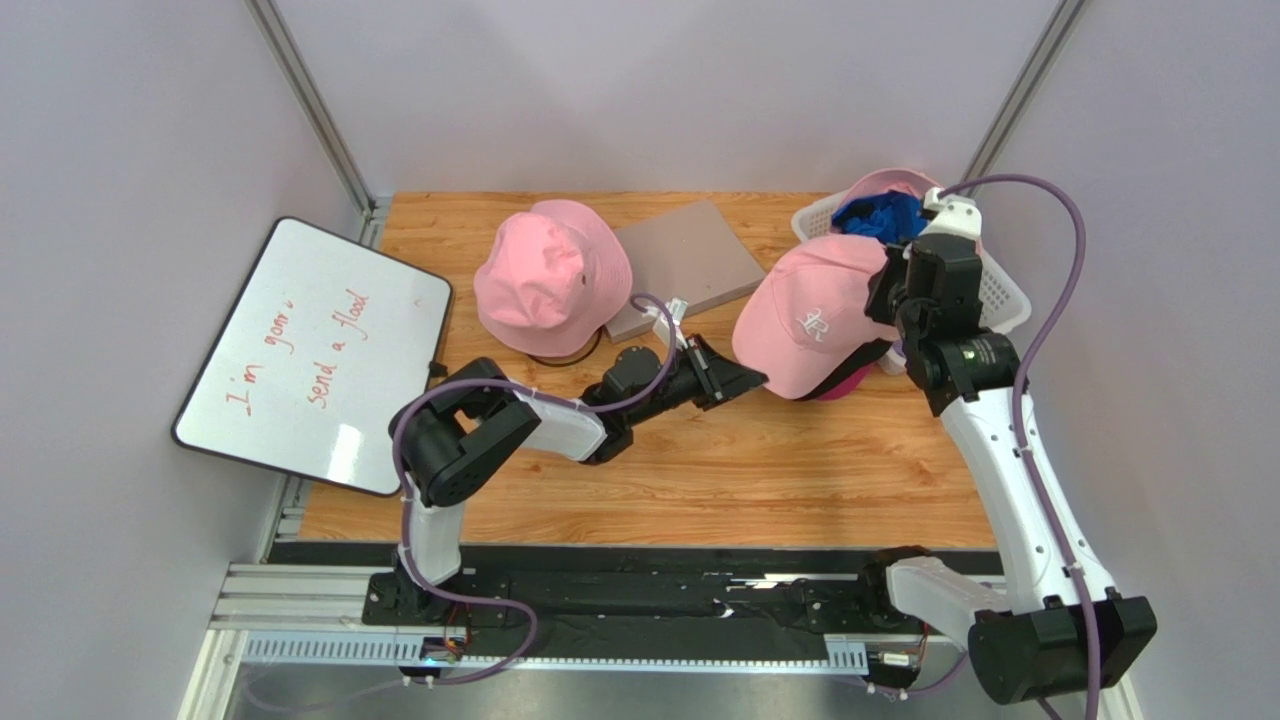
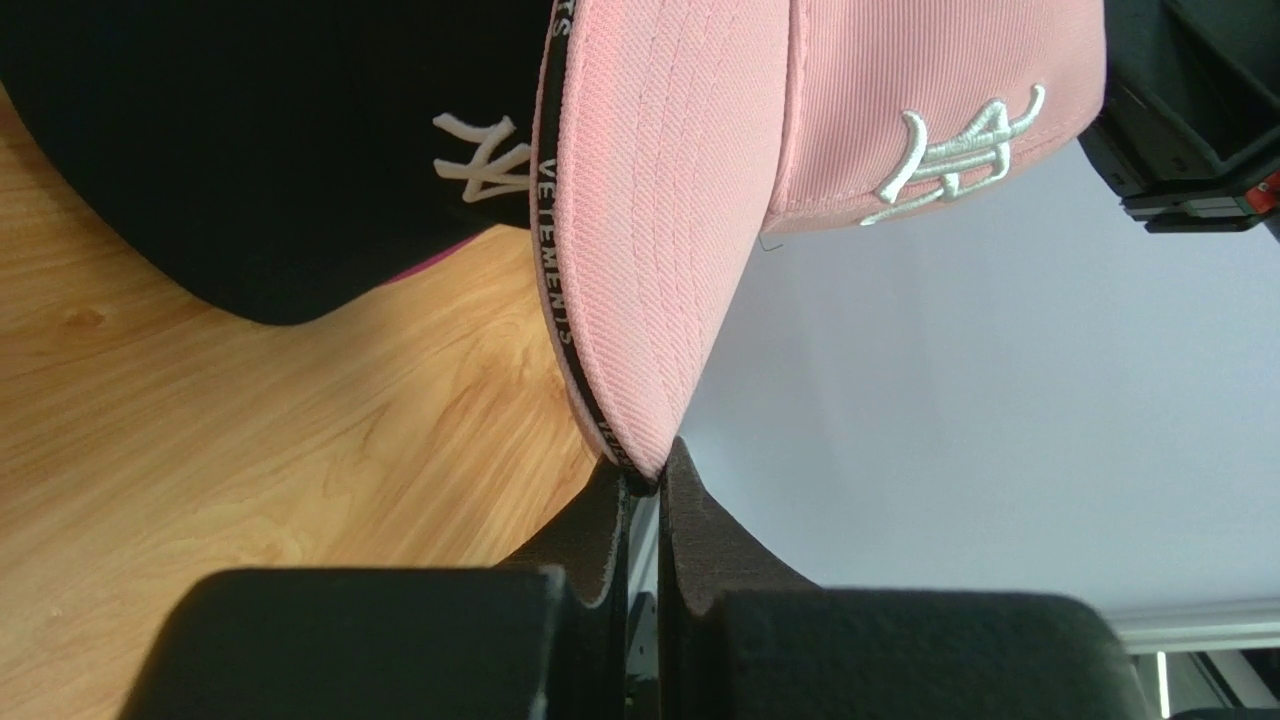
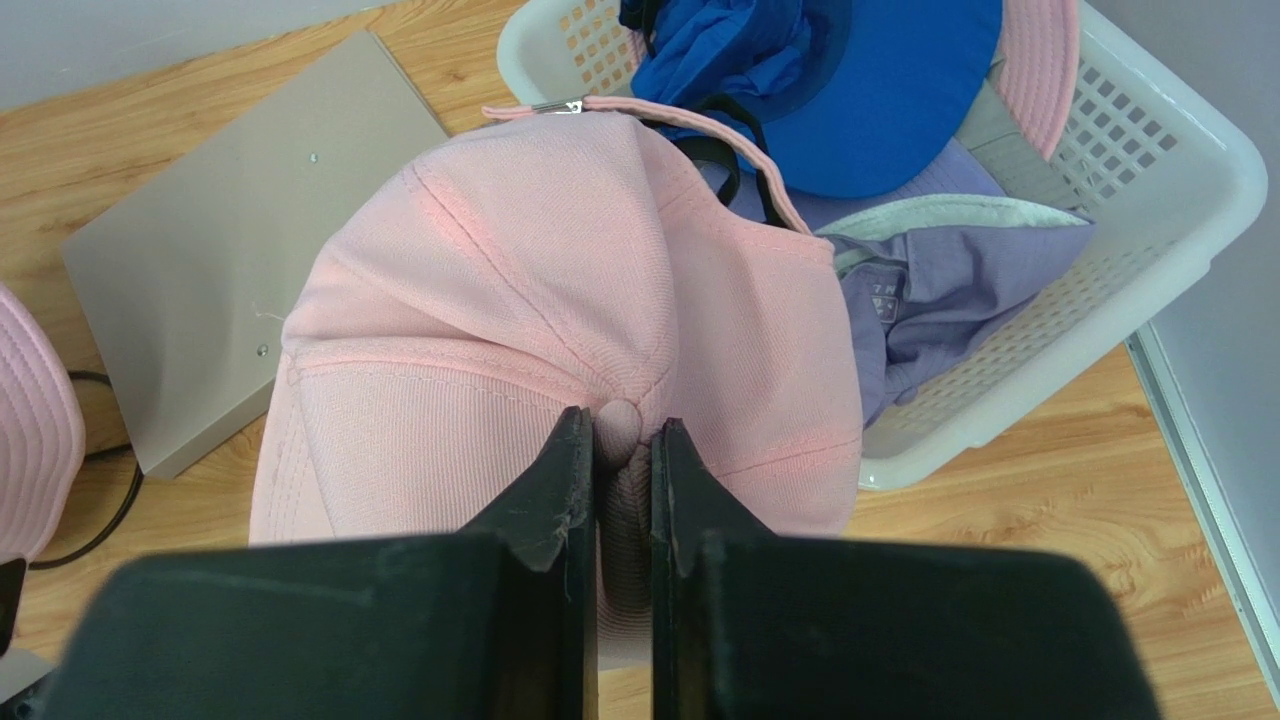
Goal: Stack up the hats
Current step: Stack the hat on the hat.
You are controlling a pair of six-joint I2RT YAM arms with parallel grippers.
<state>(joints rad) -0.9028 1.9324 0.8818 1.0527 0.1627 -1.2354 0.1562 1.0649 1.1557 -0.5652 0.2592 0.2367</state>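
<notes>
A pale pink baseball cap (image 1: 804, 308) hangs over a black cap (image 1: 846, 383) on the wooden table, with a strip of magenta showing under the black one. My right gripper (image 3: 624, 438) is shut on the button at the pink cap's crown (image 3: 571, 285). My left gripper (image 2: 646, 477) is shut on the tip of that cap's brim (image 2: 661, 225); the black cap (image 2: 271, 150) lies just beyond it. In the top view the left gripper (image 1: 747, 378) is at the cap's near-left edge and the right gripper (image 1: 887, 297) at its right side. A pink bucket hat (image 1: 541, 278) sits to the left.
A white mesh basket (image 3: 1187, 165) at the back right holds a blue cap (image 3: 842, 75) and a lavender one (image 3: 932, 285). A grey flat board (image 1: 684, 258) lies between the bucket hat and the caps. A whiteboard (image 1: 316, 353) overhangs the table's left edge.
</notes>
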